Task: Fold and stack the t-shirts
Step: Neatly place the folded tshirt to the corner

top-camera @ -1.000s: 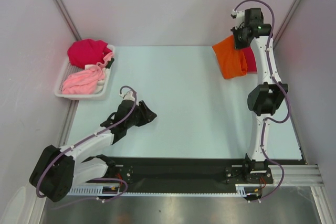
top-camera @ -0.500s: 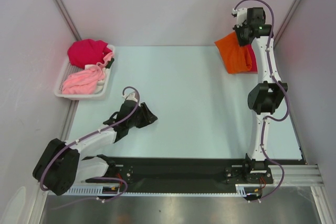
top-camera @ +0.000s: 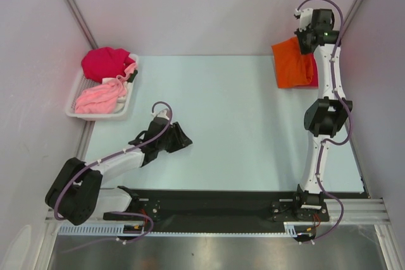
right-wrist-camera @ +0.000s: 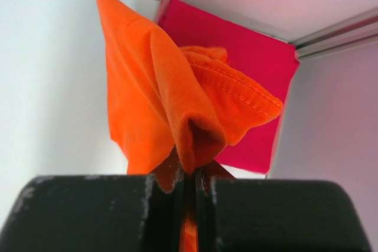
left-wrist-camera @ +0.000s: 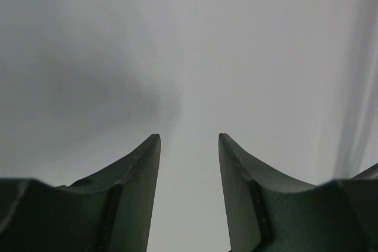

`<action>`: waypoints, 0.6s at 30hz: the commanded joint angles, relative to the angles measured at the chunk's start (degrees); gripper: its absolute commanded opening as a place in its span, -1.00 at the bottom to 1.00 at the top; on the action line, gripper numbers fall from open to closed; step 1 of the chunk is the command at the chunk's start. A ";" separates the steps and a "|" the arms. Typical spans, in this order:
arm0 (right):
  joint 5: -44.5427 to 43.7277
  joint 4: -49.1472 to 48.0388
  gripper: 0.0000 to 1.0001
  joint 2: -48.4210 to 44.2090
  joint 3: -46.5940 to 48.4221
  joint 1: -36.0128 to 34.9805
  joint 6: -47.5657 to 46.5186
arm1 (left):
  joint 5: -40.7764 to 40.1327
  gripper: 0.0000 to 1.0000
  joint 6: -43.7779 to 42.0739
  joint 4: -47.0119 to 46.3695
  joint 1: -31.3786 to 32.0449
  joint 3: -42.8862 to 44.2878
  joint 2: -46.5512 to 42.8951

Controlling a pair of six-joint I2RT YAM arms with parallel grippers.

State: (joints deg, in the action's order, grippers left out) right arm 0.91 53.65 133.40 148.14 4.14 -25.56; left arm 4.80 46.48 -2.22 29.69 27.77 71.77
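Orange t-shirt (top-camera: pixel 292 71) carried across to the stack in the far right corner

Pinched at a bunched fold by the right end effector (right-wrist-camera: pixel 192 188), whose jaws are clamped tight on the cloth, it has drifted rightward over the last second. It now hangs above the folded crimson t-shirt (right-wrist-camera: pixel 251 72) lying on the counter (top-camera: pixel 221 105). The stacking step looks close, needing only a lowering and a release. The left end effector (left-wrist-camera: pixel 189 143) has edged slightly down; it hovers low over the near left, jaws parted and empty. A red t-shirt (top-camera: pixel 104 62) and a pink t-shirt (top-camera: pixel 98 99) lie unfolded in the tray (top-camera: pixel 95 116), so more folding remains
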 commanded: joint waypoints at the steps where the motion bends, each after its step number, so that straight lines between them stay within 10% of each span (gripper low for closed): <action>1: -0.03 -6.27 -1.00 1.33 3.39 1.04 -0.72 | 1.44 -0.01 -0.42 0.20 -0.34 2.20 0.83; 18: -3.63 -17.42 -1.00 7.13 4.71 4.73 0.16 | 4.87 -0.04 -2.18 3.62 -0.07 5.80 6.89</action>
State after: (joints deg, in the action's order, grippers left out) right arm -1.13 43.40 139.94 149.12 7.22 -25.67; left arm 8.16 45.95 0.49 29.71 31.35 78.00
